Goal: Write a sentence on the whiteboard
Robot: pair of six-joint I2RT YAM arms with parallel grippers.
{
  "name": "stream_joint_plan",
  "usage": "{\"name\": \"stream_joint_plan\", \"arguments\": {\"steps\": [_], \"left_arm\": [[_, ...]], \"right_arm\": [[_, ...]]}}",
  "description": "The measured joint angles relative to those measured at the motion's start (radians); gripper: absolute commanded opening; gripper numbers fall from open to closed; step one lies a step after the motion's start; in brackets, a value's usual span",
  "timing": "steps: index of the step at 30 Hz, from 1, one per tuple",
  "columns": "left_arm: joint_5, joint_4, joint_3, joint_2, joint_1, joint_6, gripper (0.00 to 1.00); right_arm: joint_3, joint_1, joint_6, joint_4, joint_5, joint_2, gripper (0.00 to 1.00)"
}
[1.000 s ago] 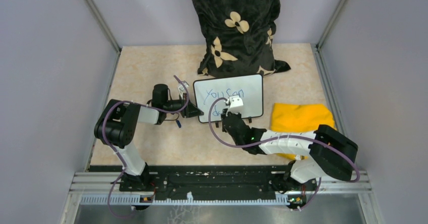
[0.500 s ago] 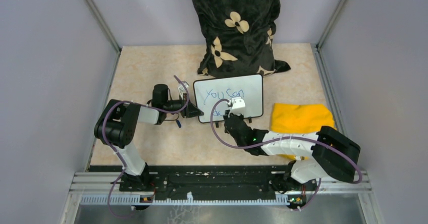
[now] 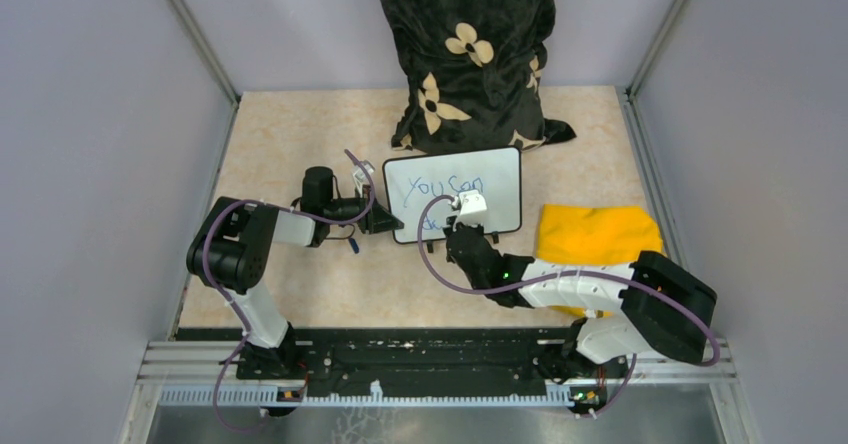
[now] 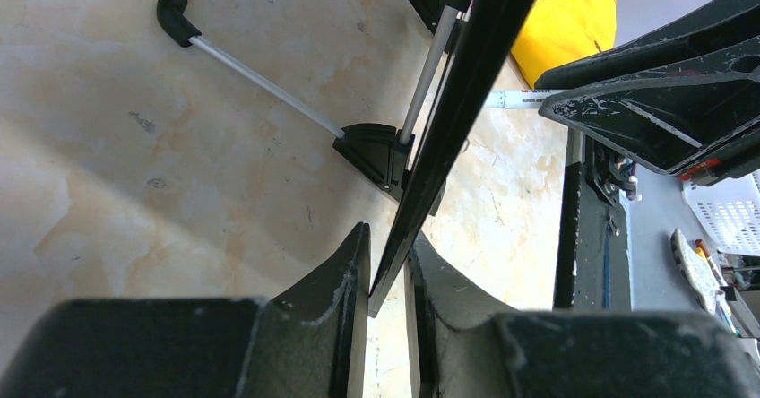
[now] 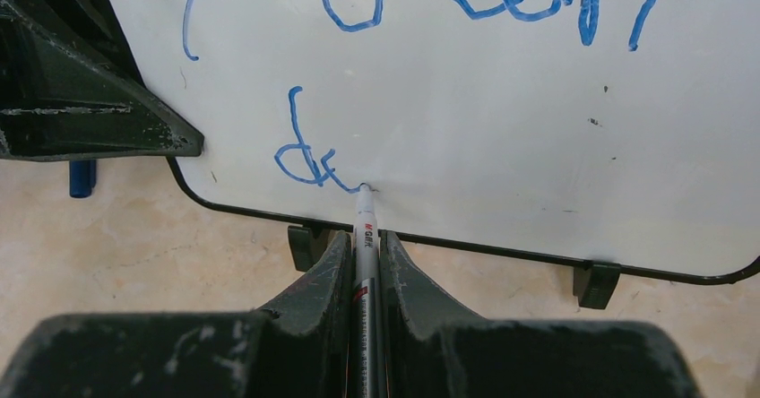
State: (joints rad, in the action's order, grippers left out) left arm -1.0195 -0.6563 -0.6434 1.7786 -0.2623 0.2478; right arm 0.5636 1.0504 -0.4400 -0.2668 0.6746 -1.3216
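Now | whiteboard upright, long axis left-right | left hand clamps edge | right hand clamps marker

— In the top view we get even, soft light from overhead; the table looks bright, and the arms throw only faint shadows.
— We agree. In the right wrist view the whiteboard is clean white with no glare, and the marker looks sharp.
— We find the right gripper's fingers softer, close to the lens.
— In the left wrist view we see a broad soft shadow across the tabletop at lower left, and the left gripper's fingers are blurred.
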Motion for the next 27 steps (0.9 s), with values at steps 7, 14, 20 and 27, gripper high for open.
{"name": "stream_joint_plan", "arguments": {"steps": [7, 14, 20, 27], "left_arm": [[0.0, 0.002, 0.0, 0.0, 0.0, 0.0, 0.25], [0.0, 0.003, 0.0, 0.0, 0.0, -0.002, 0.25], [0.0, 0.005, 0.0, 0.0, 0.0, -0.002, 0.25], [0.0, 0.005, 0.0, 0.0, 0.0, -0.003, 0.25]], "right_arm": [[0.009, -0.002, 0.017, 0.006, -0.004, 0.0, 0.0], [0.034, -0.007, 0.037, 0.006, -0.003, 0.0, 0.0], [0.048, -0.013, 0.047, 0.004, -0.003, -0.001, 0.0], [0.067, -0.013, 0.048, 0.001, -0.012, -0.015, 0.0]]}}
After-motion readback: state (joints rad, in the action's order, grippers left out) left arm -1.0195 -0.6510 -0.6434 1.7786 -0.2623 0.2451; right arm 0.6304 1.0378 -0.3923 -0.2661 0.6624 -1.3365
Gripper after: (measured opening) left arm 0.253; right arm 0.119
